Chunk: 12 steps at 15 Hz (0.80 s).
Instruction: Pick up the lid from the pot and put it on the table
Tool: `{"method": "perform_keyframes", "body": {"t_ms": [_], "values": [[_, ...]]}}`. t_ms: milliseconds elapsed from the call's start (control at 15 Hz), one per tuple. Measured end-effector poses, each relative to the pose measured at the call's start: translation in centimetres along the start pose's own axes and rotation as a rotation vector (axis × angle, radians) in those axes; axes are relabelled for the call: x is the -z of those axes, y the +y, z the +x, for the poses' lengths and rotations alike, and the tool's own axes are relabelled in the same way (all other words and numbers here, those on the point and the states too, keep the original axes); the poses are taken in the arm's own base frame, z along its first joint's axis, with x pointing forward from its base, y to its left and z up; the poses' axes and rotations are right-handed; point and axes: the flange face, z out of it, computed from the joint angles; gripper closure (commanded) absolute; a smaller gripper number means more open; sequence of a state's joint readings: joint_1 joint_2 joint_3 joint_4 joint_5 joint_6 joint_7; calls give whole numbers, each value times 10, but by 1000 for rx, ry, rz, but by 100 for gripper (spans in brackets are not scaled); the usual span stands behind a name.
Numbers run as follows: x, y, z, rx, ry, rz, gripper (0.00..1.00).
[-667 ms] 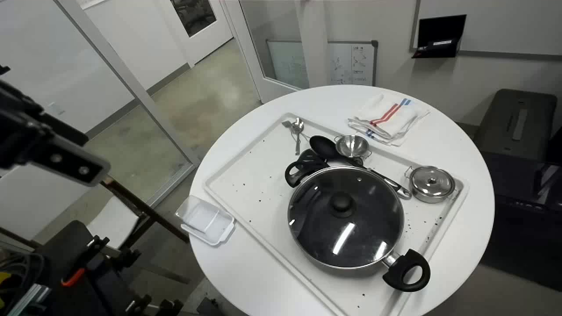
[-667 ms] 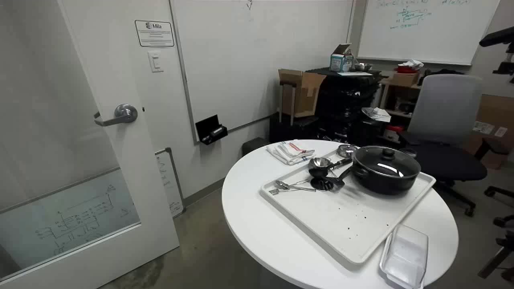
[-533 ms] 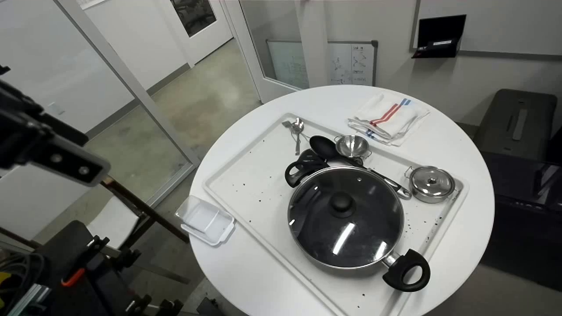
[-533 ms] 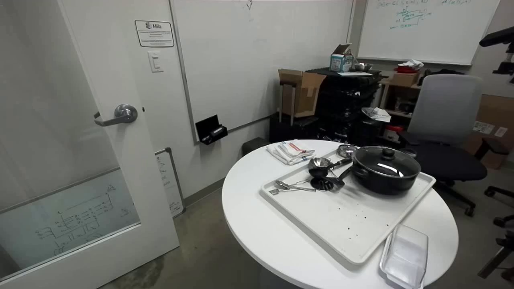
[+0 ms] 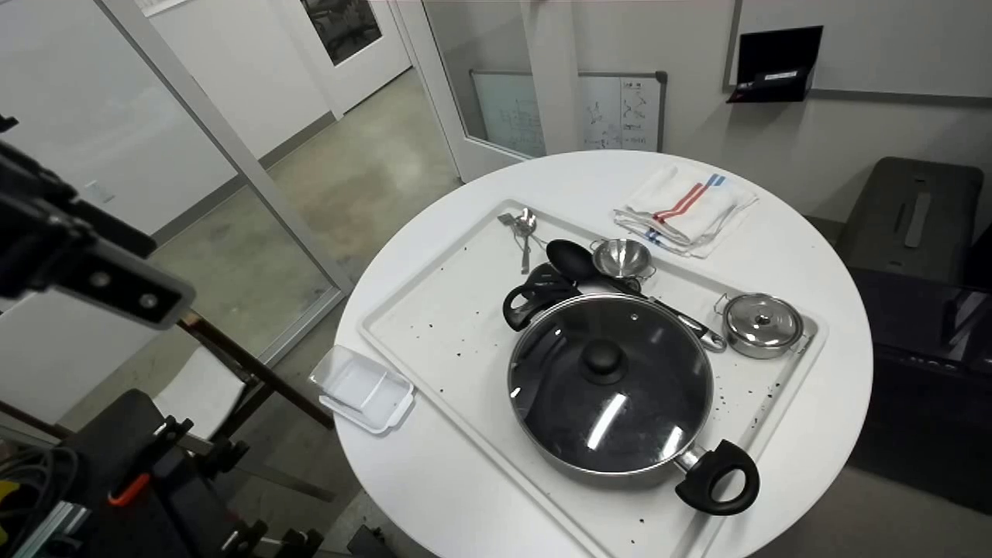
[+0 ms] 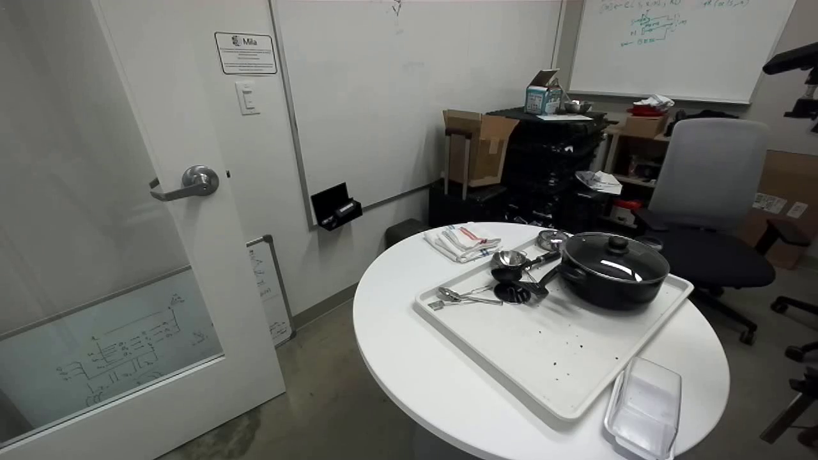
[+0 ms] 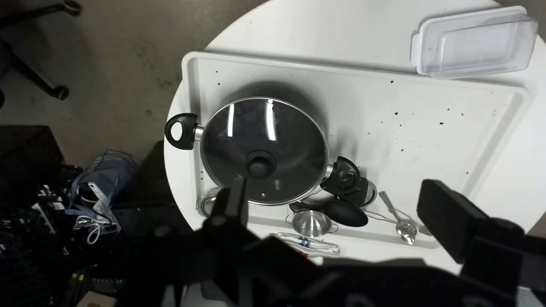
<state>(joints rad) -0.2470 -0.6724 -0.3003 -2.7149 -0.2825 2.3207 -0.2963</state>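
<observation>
Glass lid, left of centre in the wrist view, covers the pot; the end effector gapes, empty. Approach seems in hand; next, align over the knob.

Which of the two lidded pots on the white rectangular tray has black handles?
The wide, round black pot under the round see-through glass lid: its loop handles are black, while the small, round silvery metal pot has thin silvery ones.

Office with whiteboards and wheeled chair
</observation>
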Motion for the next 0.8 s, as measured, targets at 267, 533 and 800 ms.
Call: {"method": "perform_keyframes", "body": {"t_ms": [267,533,800], "values": [[-5,-5,6,11,-18,-4,0],[-20,-14,32,22,-68,-7,0],[-48,-19,72,41,-137,9,0]]}}
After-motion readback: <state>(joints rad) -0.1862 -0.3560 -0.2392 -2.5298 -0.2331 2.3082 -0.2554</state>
